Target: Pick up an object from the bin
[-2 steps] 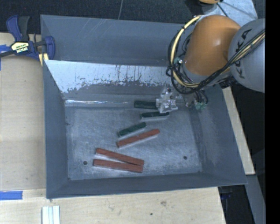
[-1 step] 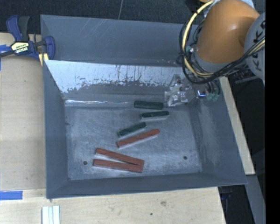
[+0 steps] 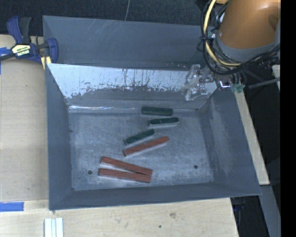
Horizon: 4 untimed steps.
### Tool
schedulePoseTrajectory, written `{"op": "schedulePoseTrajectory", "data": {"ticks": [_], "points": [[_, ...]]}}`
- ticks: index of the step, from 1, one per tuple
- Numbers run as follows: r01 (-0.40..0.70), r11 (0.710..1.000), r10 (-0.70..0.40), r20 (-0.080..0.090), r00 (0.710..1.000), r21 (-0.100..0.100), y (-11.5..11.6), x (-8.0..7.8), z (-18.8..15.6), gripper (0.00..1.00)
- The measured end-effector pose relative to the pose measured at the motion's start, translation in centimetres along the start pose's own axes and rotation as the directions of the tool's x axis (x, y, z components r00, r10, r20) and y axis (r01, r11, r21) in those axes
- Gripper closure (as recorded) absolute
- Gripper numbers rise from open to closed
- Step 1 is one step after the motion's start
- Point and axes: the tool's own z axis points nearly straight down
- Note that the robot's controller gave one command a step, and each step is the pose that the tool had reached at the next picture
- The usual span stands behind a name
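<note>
Dark-green and slim, the closest bar (image 3: 157, 111) lies far in the bin (image 3: 138, 43), left of and nearer than our pincer (image 3: 196, 85) (spread or pressed together, we cannot tell), long axis running left-right.

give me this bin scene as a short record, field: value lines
container: grey metal bin
arm end: pincer at the back right corner, touching no stick
centre toward back: three dark green sticks
centre to front: three red-brown sticks, two side by side at the front
closest to pincer: the green ones
</note>
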Motion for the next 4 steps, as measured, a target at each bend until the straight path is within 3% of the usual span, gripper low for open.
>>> {"op": "schedulePoseTrajectory", "data": {"ticks": [1,2,3,4], "points": [[0.266,0.964,-0.266,0.004,0.964,0.001,1.4,6.9,10.7,0.00],[0.271,0.963,-0.271,-0.001,0.963,-0.001,1.6,7.5,11.5,0.00],[0.383,0.923,-0.384,0.018,0.923,0.009,4.0,3.6,20.4,1.00],[0.384,0.923,-0.384,0.018,0.923,0.009,4.0,3.6,20.4,1.00]]}}
